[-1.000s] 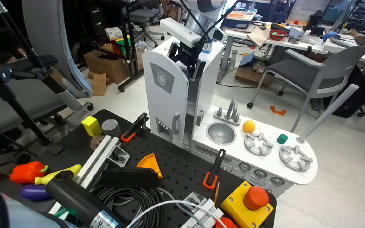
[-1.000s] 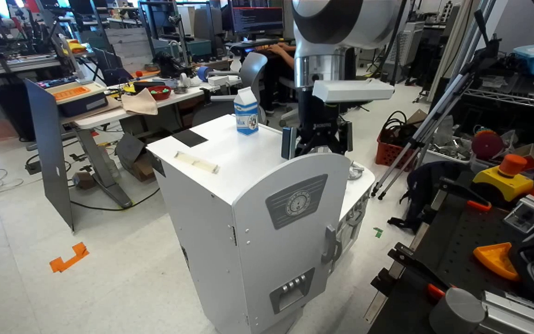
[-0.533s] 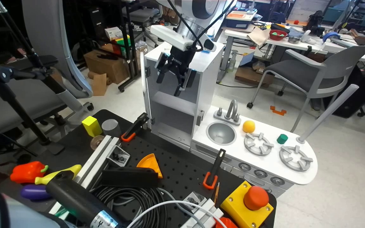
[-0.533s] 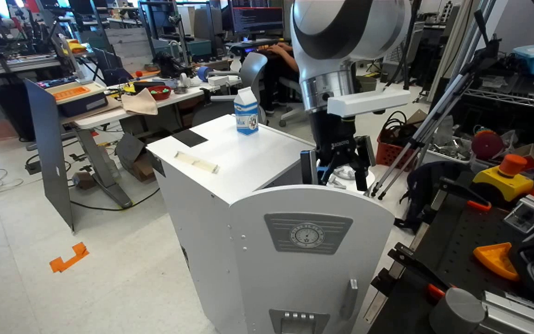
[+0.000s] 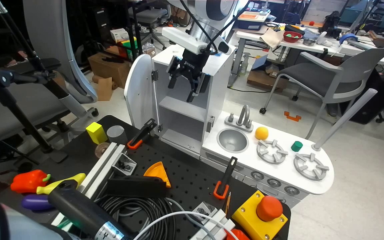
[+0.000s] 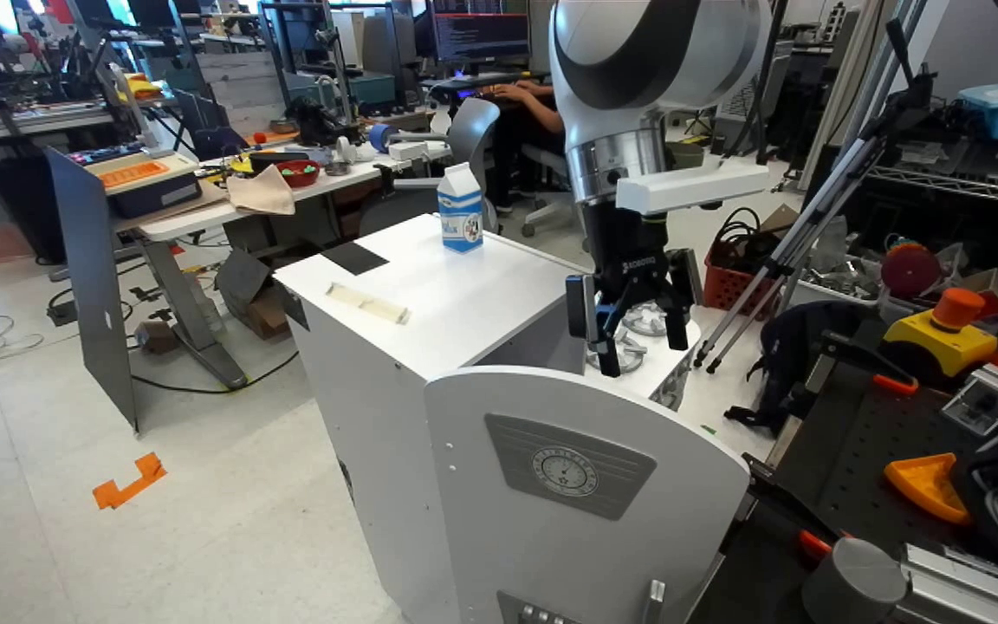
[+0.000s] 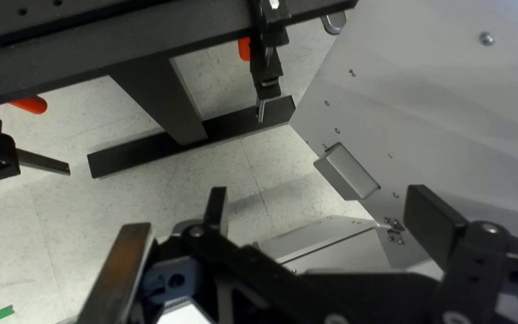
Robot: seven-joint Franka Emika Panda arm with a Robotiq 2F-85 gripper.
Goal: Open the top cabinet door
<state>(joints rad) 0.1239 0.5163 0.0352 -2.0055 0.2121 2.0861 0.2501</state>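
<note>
The top cabinet door (image 5: 142, 91) stands wide open on its hinges, its inner face showing in an exterior view. Its outer face, with the grey panel (image 6: 570, 468), shows in an exterior view (image 6: 508, 529). In the wrist view the door's inner face (image 7: 425, 121) fills the right side. My gripper (image 5: 181, 90) is open and empty in front of the cabinet opening, apart from the door in that view. It also shows behind the door's top edge (image 6: 643, 348). In the wrist view the fingers (image 7: 319, 198) are spread wide with nothing between them.
The cabinet's shelf (image 5: 182, 108) lies below the gripper. A milk carton (image 6: 461, 211) stands on the cabinet top. The low white counter (image 5: 208, 143) adjoins the cabinet. A black perforated table (image 5: 185, 180) stands in front, with a clamp (image 5: 142, 134) close to the door.
The door has swung from partly open to wide open. My gripper moved about level toward the door side, away from the cabinet top, and is still moving.
</note>
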